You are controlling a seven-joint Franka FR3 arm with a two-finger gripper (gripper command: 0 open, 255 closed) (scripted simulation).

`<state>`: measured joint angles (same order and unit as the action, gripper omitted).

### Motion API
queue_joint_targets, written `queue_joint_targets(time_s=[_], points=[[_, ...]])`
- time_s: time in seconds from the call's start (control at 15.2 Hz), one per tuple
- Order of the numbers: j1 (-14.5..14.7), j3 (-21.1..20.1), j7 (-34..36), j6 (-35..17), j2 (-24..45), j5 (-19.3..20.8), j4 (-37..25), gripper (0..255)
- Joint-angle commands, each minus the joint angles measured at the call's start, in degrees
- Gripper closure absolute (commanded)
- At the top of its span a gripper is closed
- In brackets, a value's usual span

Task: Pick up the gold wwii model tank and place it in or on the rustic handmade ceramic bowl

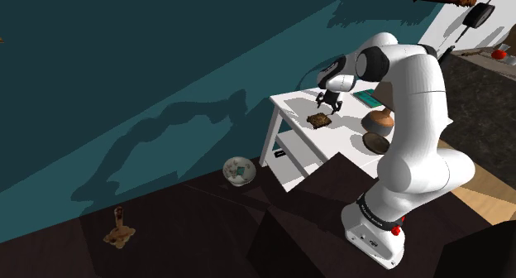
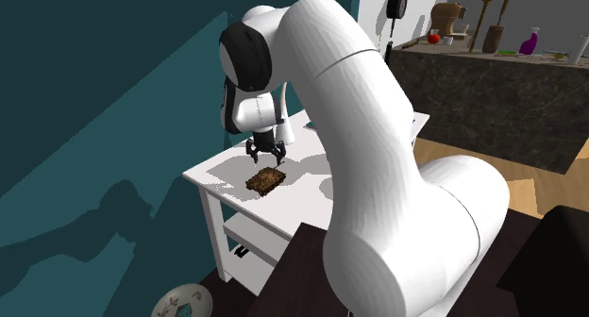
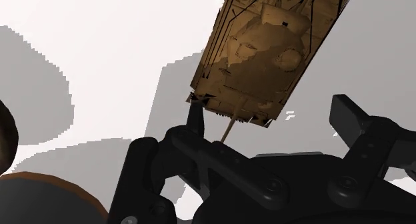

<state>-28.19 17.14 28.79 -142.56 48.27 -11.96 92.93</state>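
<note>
We find the model tank (image 1: 319, 119) lying on the table (image 1: 291, 107), toward the end of the top at the shoulder view's left. The pincer (image 1: 331, 101) hangs close over it. On the same table, toward that view's right, a jug (image 1: 380, 117) stands well apart from the tank, with the shallow bowl (image 1: 375, 141) just before it, nearer the stand (image 1: 376, 235), and a flat pad (image 1: 365, 96) behind it. A patterned dish sits off the table, beside its legs at the left, on what seems to us the floor (image 1: 182, 227). Farther left and nearer the camera, a small figure (image 1: 120, 232) stands on that floor.
</note>
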Motion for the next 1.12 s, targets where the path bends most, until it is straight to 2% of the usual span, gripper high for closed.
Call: queue_joint_targets(time_s=[0.0, 0.13, 0.66, 0.73, 1.06], points=[[-0.43, -0.32, -0.15, -0.71, 1.43, -0.27, -0.77, 0], [-0.88, -0.7, -0.3, -1.54, 3.16, -0.56, -1.69, 0], [-0.88, -0.7, -0.3, -1.54, 3.16, -0.56, -1.69, 0], [-0.88, -0.7, -0.3, -1.54, 3.16, -0.56, -1.69, 255], [-0.87, -0.7, -0.29, -1.53, 3.15, -0.55, -1.69, 255]])
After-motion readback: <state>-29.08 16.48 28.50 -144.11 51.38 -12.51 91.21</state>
